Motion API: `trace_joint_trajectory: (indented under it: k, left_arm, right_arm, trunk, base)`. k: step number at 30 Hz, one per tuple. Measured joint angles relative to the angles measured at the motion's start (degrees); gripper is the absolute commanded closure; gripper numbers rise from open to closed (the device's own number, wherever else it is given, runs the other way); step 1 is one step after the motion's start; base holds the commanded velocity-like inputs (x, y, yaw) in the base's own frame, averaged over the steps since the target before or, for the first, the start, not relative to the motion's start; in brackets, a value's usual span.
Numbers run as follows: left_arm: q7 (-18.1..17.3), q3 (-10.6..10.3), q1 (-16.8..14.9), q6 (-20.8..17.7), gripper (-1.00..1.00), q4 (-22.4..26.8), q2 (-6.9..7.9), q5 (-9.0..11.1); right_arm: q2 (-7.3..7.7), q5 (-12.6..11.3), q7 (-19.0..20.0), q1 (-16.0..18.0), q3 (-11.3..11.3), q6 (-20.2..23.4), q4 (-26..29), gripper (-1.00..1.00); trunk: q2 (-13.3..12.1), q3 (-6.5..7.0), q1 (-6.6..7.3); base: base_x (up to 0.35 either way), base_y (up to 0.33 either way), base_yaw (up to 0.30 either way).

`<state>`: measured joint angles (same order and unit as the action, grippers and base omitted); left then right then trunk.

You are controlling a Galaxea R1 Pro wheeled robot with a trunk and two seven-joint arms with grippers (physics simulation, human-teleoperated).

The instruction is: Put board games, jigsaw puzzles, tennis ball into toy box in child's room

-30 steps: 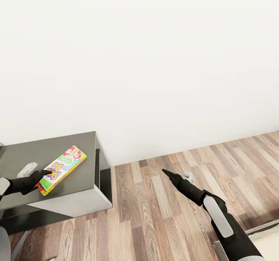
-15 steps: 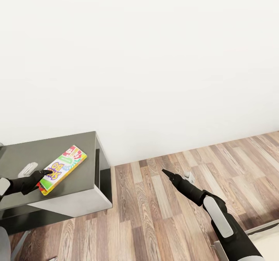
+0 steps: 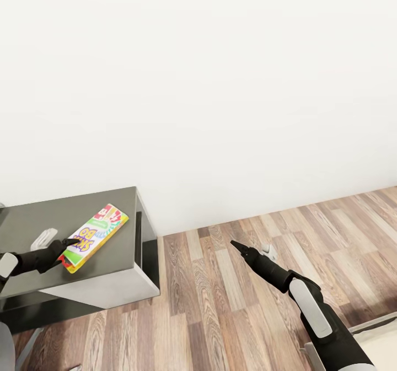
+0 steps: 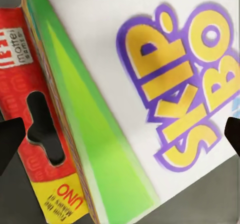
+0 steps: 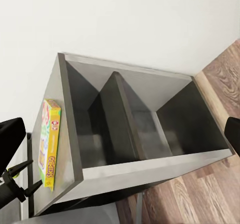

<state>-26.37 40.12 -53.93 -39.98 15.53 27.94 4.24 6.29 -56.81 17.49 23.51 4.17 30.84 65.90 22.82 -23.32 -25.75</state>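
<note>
One board game (image 3: 95, 237), a flat box with green, yellow and red edges and a purple-yellow printed cover, lies on a low cabinet's dark grey top (image 3: 33, 216). My left gripper (image 3: 57, 242) is at the box's near end, open, one fingertip on each side of it. In the left wrist view the cover (image 4: 150, 84) lies between the two spread fingertips (image 4: 7, 141). The right wrist view shows the game (image 5: 50, 141) on the cabinet top with the left gripper (image 5: 17, 181) beside it. My right gripper (image 3: 252, 248) hangs open over the wooden floor. The toy box and the table are out of view.
The cabinet (image 5: 140, 129) has two open dark compartments and stands against a plain white wall (image 3: 220, 84). Wooden floor (image 3: 220, 305) stretches to the right. A pale beige corner (image 3: 383, 327) shows at the head view's lower right.
The board game has slid a little to the right and toward the wall on the cabinet top, and the left gripper followed it slightly. The right arm has not moved.
</note>
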Motion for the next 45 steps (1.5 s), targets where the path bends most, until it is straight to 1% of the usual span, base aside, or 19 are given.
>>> trace_joint_trajectory:
  k: [9,13,17,18,19,21,24,25,27,31,37,45]
  left_arm:
    - [-0.2,0.0,0.0,0.1,-1.00,0.0,-0.05,0.1]
    - [-0.3,-0.1,0.0,0.1,-1.00,0.1,-0.34,0.1]
    - [-2.4,-0.1,0.0,0.2,-1.00,0.1,-0.55,0.0]
    - [-3.2,-0.4,0.0,0.2,-1.00,0.1,-0.57,-0.1]
    - [-3.9,-1.2,0.1,0.3,-1.00,0.1,-0.59,-0.4]
    - [-4.9,-3.6,0.1,0.4,-1.00,0.2,-0.59,-0.8]
    - [-6.1,-6.0,0.2,0.6,-1.00,0.3,-0.59,-1.0]
    - [-6.6,-6.5,0.2,0.6,-1.00,0.3,-0.60,-1.0]
    - [-7.4,-7.0,0.2,0.6,-1.00,0.3,-0.60,-1.0]
    - [-7.8,-7.3,0.2,0.6,-1.00,0.3,-0.59,-1.0]
    - [-8.2,-7.4,0.2,0.6,-1.00,0.3,-0.58,-1.0]
    - [-10.5,-7.4,0.3,0.9,-1.00,0.4,-0.53,-1.0]
  right_arm:
    - [0.00,0.0,0.0,0.0,0.0,0.0,0.0,-1.00]
    - [0.00,0.0,0.0,0.0,0.0,0.0,0.0,-1.00]
    - [0.00,0.0,0.0,0.0,0.0,0.0,0.0,-1.00]
    - [0.00,0.0,0.0,0.0,0.0,0.0,0.0,-1.00]
    - [0.00,0.0,0.0,0.0,0.0,0.0,0.0,-1.00]
    - [0.00,0.0,0.0,0.0,0.0,0.0,0.0,-1.00]
    - [0.00,0.0,0.0,0.0,0.0,0.0,0.0,-1.00]
    - [0.00,0.0,0.0,0.0,0.0,0.0,0.0,-1.00]
    - [0.00,0.0,0.0,0.0,0.0,0.0,0.0,-1.00]
    - [0.00,0.0,0.0,0.0,0.0,0.0,0.0,-1.00]
    - [0.00,0.0,0.0,0.0,0.0,0.0,0.0,-1.00]
    - [0.00,0.0,0.0,0.0,0.0,0.0,0.0,-1.00]
  trunk:
    - [0.0,0.00,0.00]
    - [0.0,0.00,0.00]
    - [0.0,0.00,0.00]
    - [0.0,0.00,0.00]
    - [0.0,0.00,0.00]
    - [0.0,0.00,0.00]
    - [0.0,0.00,0.00]
    - [0.0,0.00,0.00]
    - [0.0,0.00,0.00]
    - [0.0,0.00,0.00]
    - [0.0,0.00,0.00]
    - [0.0,0.00,0.00]
  base:
    - [0.000,0.000,0.000]
    - [0.000,0.000,0.000]
    - [0.000,0.000,0.000]
    - [0.000,0.000,0.000]
    - [0.000,0.000,0.000]
    - [0.000,0.000,0.000]
    - [0.000,0.000,0.000]
    - [0.000,0.000,0.000]
    - [0.000,0.000,0.000]
    - [0.000,0.000,0.000]
    - [0.000,0.000,0.000]
    - [0.000,0.000,0.000]
